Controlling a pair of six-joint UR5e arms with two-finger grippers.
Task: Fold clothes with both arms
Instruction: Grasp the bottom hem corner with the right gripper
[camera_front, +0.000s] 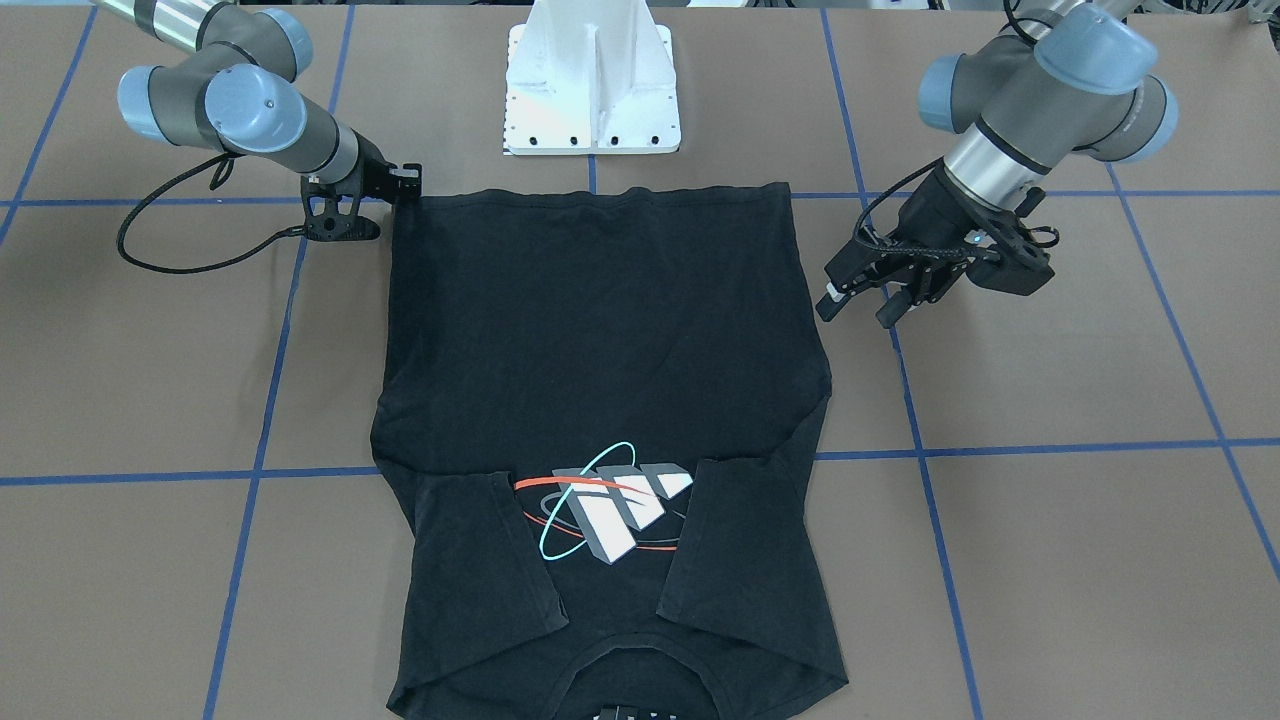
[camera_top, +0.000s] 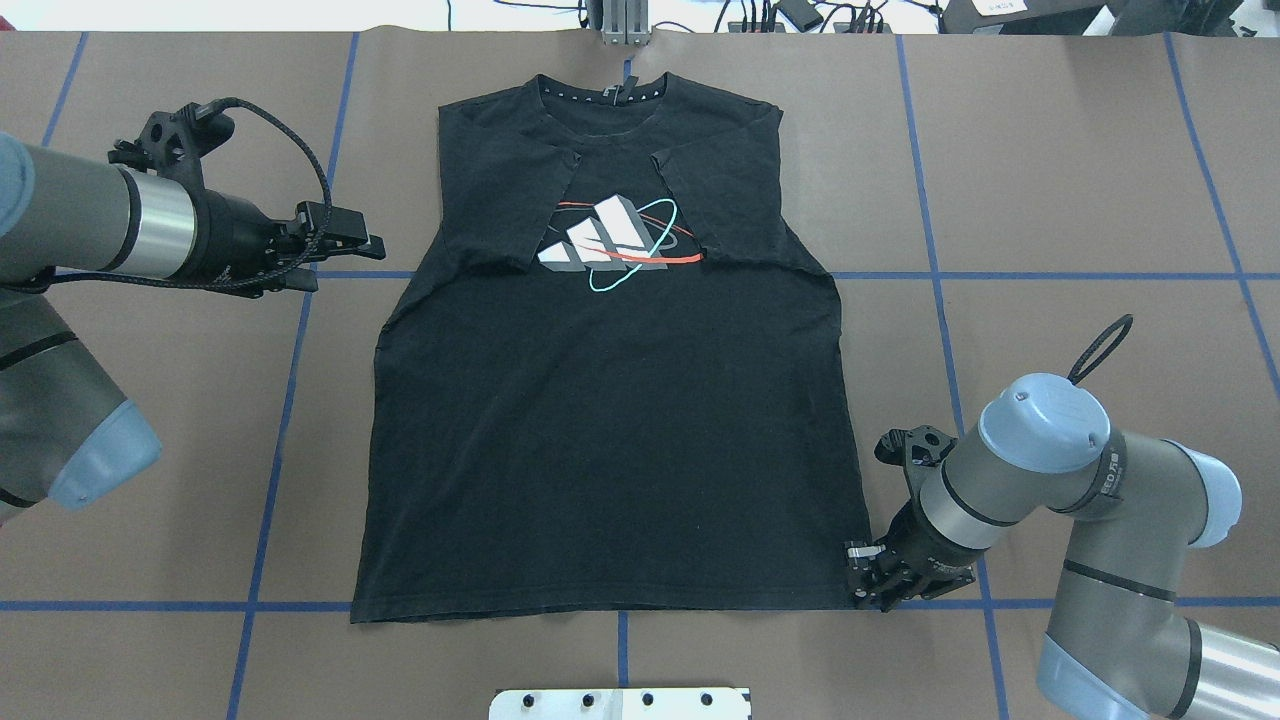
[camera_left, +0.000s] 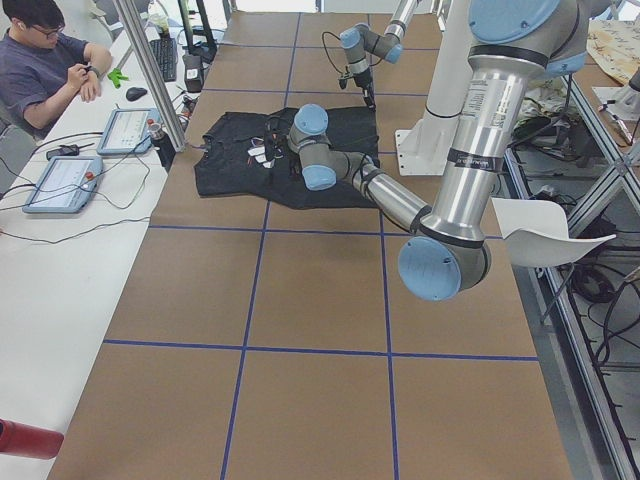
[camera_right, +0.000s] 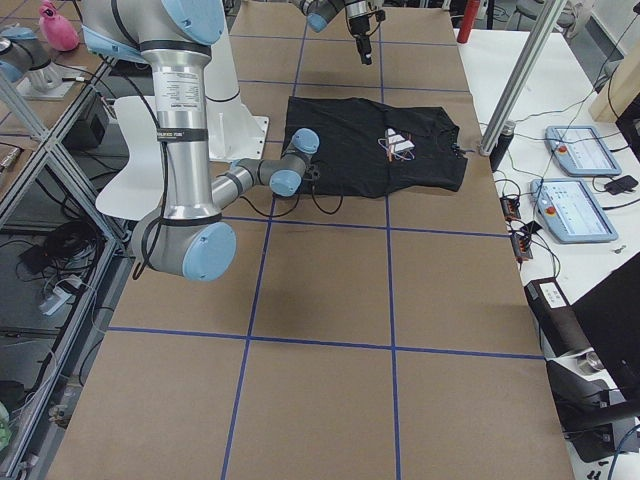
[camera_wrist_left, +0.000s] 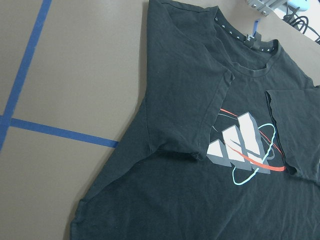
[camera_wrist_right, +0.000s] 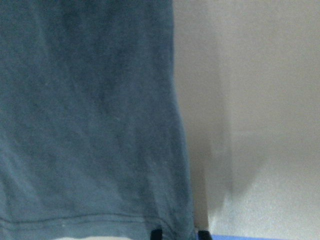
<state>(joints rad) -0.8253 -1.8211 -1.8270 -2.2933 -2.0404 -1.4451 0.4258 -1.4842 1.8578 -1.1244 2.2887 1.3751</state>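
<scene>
The T-shirt (camera_top: 610, 420) lies flat on the table (camera_top: 1050, 200), logo up, collar farthest from me. My right gripper (camera_top: 868, 590) is at its near hem corner; I cannot tell if it is pinching cloth. My left gripper (camera_front: 858, 310), fingers spread, hovers beside the shirt's opposite edge, empty.

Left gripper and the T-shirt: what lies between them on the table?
Only bare brown table cover, crossed by one blue tape line, lies between the left gripper and the T-shirt. The overhead exterior view shows this best.
</scene>
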